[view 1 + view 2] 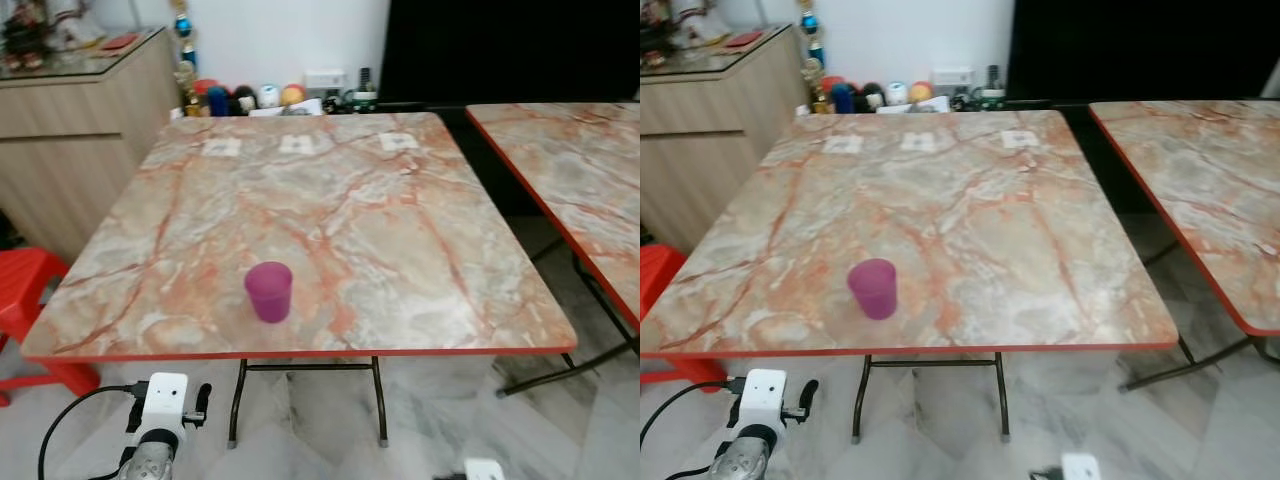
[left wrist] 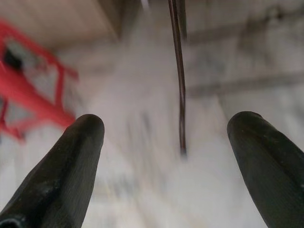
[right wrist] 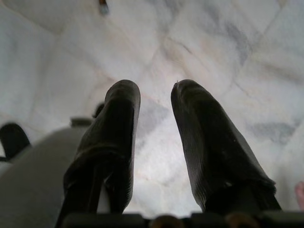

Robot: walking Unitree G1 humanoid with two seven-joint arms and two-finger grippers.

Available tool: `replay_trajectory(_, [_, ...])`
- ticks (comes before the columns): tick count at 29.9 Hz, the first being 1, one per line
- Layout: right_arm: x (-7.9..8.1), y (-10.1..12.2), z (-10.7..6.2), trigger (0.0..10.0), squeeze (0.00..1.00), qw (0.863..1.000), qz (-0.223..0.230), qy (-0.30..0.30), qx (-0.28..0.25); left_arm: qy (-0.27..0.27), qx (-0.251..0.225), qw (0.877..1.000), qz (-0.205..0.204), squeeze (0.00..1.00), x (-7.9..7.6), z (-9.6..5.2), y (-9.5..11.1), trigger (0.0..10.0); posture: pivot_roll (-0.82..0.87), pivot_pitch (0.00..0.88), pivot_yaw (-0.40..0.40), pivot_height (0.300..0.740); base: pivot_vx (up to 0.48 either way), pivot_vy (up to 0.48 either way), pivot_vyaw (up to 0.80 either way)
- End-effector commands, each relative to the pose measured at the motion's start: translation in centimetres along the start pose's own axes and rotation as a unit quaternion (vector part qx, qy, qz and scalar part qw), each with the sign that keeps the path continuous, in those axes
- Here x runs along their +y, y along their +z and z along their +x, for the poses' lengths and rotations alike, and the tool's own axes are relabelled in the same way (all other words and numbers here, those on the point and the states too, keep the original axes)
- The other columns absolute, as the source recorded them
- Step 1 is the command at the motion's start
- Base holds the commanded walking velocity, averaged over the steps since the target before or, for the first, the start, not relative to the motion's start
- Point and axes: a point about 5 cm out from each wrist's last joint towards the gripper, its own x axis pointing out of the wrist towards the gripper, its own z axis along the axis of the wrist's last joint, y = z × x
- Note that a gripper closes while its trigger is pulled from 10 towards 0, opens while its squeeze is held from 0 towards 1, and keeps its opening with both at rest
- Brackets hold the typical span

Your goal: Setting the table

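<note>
Marble-patterned table [image 1: 400,230] is seen ahead with a purple cup [image 1: 269,291] standing upright near its front edge at about 7 o'clock, while the left gripper [image 2: 164,130] is held low over the floor [image 3: 213,42], fingers spread wide and empty, and the right gripper [image 3: 156,90] hangs slightly parted, empty.
</note>
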Motion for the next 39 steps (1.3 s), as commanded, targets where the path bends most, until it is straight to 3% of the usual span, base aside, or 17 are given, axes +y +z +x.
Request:
replay_trajectory(1, [0.6, 0.4, 0.1, 10.0, 0.00, 1.000, 0.002, 0.007, -0.007, 0.003, 0.004, 1.000, 0.000, 0.00, 0.4, -0.5, -0.8, 10.0, 0.04, 0.041, 0.017, 0.740, 0.000, 0.000, 0.00])
replay_trajectory(8, [0.5, 0.4, 0.1, 10.0, 0.00, 1.000, 0.002, 0.006, -0.006, 0.014, -0.014, 1.000, 0.007, 0.00, 1.7, -2.5, -2.0, 10.0, 0.04, 0.033, 0.017, 0.740, 0.000, 0.000, 0.00])
replay_trajectory(11, [0.4, 0.3, 0.1, 10.0, 0.00, 1.000, 0.000, 0.006, -0.005, 0.022, -0.049, 0.999, 0.005, 0.00, 2.7, -3.8, -1.7, 10.0, 0.05, 0.028, 0.014, 0.740, 0.000, 0.000, 0.00])
replay_trajectory(12, [0.3, 0.3, 0.1, 10.0, 0.00, 1.000, -0.001, 0.005, -0.005, 0.012, -0.077, 0.997, 0.009, 0.00, 3.1, -4.5, -1.1, 10.0, 0.05, 0.027, 0.012, 0.740, 0.000, 0.000, 0.00])
replay_trajectory(15, [0.2, 0.3, 0.1, 10.0, 0.00, 1.000, -0.002, 0.004, -0.004, 0.009, -0.101, 0.995, 0.014, 0.00, 3.6, -5.4, -0.4, 10.0, 0.06, 0.024, 0.011, 0.740, 0.000, 0.000, 0.00])
replay_trajectory(17, [0.1, 0.4, 0.1, 10.0, 0.00, 1.000, -0.005, 0.004, -0.004, 0.021, -0.146, 0.989, 0.026, 0.00, 4.9, -6.8, 1.3, 10.0, 0.07, 0.025, 0.005, 0.740, 0.000, 0.000, 0.00])
replay_trajectory(20, [0.0, 0.4, 0.1, 10.0, 0.00, 1.000, -0.007, 0.005, -0.005, 0.021, -0.187, 0.982, 0.027, 0.00, 5.2, -7.3, 3.6, 10.0, 0.08, 0.028, 0.001, 0.740, 0.000, 0.000, 0.00])
replay_trajectory(25, [-0.1, 0.6, 0.1, 10.0, 0.00, 1.000, -0.011, 0.004, -0.006, 0.012, -0.249, 0.968, 0.023, 0.00, 4.7, -6.8, 7.6, 10.0, 0.08, 0.036, -0.005, 0.740, 0.000, 0.000, 0.00])
replay_trajectory(29, [0.0, 0.7, 0.2, 10.0, 0.00, 1.000, -0.010, 0.004, -0.008, -0.030, -0.287, 0.957, 0.003, 0.00, 2.8, -5.0, 11.9, 10.0, 0.07, 0.043, -0.009, 0.740, 0.000, 0.000, 0.00])
replay_trajectory(33, [0.1, 0.8, 0.2, 10.0, 0.00, 1.000, -0.010, 0.003, -0.009, -0.099, -0.262, 0.960, -0.003, 0.00, 0.6, -3.3, 12.5, 10.0, 0.07, 0.047, -0.010, 0.740, 0.000, 0.000, 0.00])
replay_trajectory(39, [0.1, 0.8, 0.2, 10.0, 0.00, 1.000, -0.007, 0.001, -0.010, -0.133, -0.242, 0.961, -0.007, 0.00, -0.8, -1.3, 13.2, 10.0, 0.06, 0.055, -0.008, 0.740, 0.000, 0.000, 0.00])
